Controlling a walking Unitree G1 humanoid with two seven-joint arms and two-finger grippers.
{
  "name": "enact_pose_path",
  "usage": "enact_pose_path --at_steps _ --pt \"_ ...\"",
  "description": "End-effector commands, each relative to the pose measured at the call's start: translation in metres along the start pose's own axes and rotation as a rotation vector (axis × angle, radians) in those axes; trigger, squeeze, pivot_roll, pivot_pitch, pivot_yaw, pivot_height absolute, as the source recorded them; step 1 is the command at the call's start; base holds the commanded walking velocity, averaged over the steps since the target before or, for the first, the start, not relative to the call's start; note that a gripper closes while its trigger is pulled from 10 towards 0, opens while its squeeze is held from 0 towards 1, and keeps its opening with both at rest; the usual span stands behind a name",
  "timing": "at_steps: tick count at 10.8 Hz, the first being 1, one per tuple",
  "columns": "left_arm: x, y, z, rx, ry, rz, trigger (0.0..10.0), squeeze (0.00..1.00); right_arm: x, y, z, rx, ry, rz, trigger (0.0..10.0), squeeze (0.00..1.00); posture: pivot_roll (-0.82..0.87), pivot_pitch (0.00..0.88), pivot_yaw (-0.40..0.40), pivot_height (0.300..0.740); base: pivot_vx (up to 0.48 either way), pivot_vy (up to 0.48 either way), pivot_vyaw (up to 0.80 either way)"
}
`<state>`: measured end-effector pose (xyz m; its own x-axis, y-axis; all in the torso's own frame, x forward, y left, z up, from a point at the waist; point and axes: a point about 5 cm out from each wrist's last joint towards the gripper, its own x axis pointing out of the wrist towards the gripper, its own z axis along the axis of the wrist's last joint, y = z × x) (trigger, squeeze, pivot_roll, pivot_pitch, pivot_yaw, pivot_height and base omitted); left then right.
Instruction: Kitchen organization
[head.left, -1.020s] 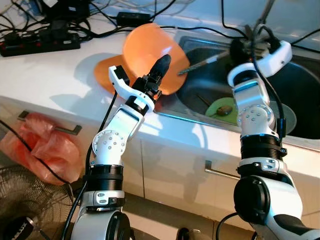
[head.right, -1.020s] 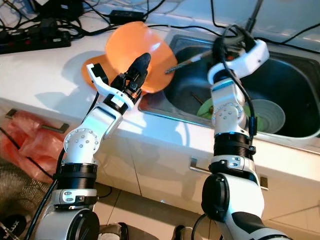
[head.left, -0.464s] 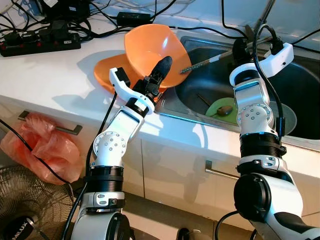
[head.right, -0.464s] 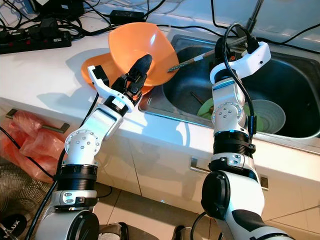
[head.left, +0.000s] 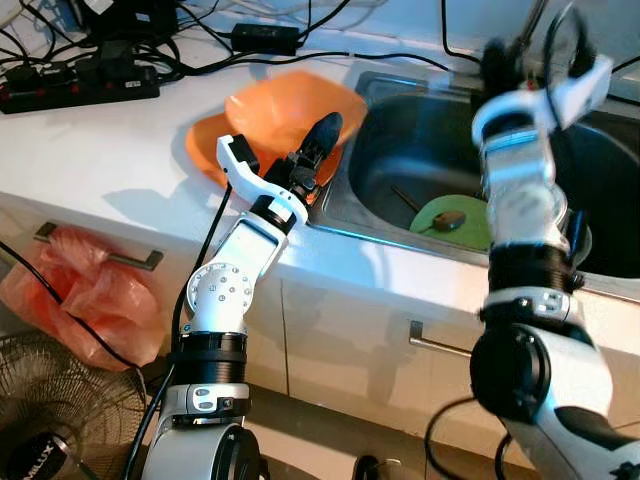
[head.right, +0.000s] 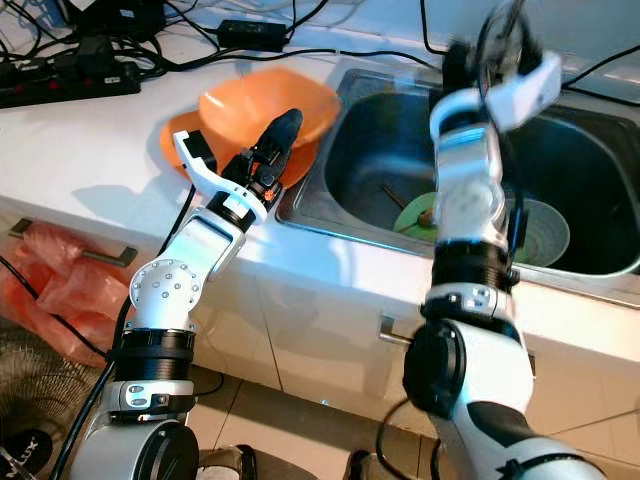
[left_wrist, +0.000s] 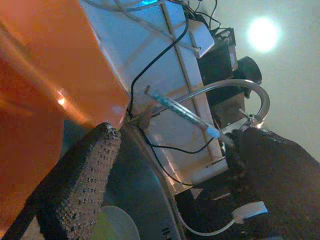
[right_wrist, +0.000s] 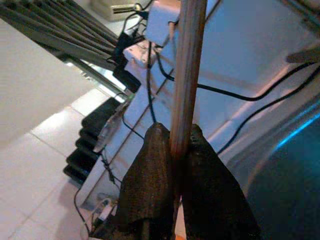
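An orange bowl (head.left: 285, 115) lies tilted on an orange plate (head.left: 205, 150) on the white counter, right beside the sink (head.left: 400, 150). My left gripper (head.left: 322, 135) reaches over the bowl's near rim; in the left wrist view its fingers (left_wrist: 80, 185) stand wide apart and open, the orange wall beside one of them. My right gripper (right_wrist: 176, 135) is shut on a thin wooden stick (right_wrist: 190, 60). That arm is raised over the sink's back edge and blurred (head.left: 500, 70). A green plate (head.left: 455, 212) with a spoon lies in the sink.
A grey dish (head.right: 545, 230) sits in the sink to the right of the green plate. A power strip (head.left: 80, 85) and tangled cables cover the counter's back left. A red plastic bag (head.left: 80, 290) hangs at the cabinet front, with a fan (head.left: 50, 420) on the floor.
The orange bowl has dropped from standing steeply on edge to lying low on the orange plate. My right arm has swung up and right with the stick.
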<state>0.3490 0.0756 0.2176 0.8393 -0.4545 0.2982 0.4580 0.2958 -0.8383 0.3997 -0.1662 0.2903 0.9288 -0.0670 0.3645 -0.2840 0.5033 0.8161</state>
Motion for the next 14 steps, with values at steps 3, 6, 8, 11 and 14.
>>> enact_pose_path --at_steps 3,6,8,11,14 --pt "0.000 0.000 -0.013 -0.033 0.011 0.006 10.0 1.00 0.002 -0.006 0.028 -0.112 -0.071 0.003 0.0 0.00 0.01 0.112 -0.013 0.740 0.000 0.000 0.00" --pt "-0.003 0.000 -0.011 -0.005 0.019 -0.002 10.0 1.00 -0.008 -0.038 0.063 -0.387 -0.137 -0.081 0.0 0.00 0.02 0.114 -0.003 0.740 0.000 0.000 0.00" --pt "-0.010 -0.003 -0.013 0.131 0.078 -0.009 10.0 1.00 -0.019 -0.064 0.061 -0.660 -0.067 -0.136 0.0 0.00 0.03 0.122 0.005 0.740 0.000 0.000 0.00" --pt "-0.022 -0.004 -0.003 0.560 0.143 0.013 10.0 1.00 -0.036 -0.097 0.027 -0.876 0.171 -0.175 0.0 0.00 0.06 0.137 0.024 0.740 0.000 0.000 0.00" --pt "-0.037 -0.001 0.015 0.860 0.138 0.089 10.0 1.00 -0.049 -0.115 0.000 -0.940 0.354 -0.158 6.7 0.00 0.09 0.146 0.036 0.740 0.000 0.000 0.00"
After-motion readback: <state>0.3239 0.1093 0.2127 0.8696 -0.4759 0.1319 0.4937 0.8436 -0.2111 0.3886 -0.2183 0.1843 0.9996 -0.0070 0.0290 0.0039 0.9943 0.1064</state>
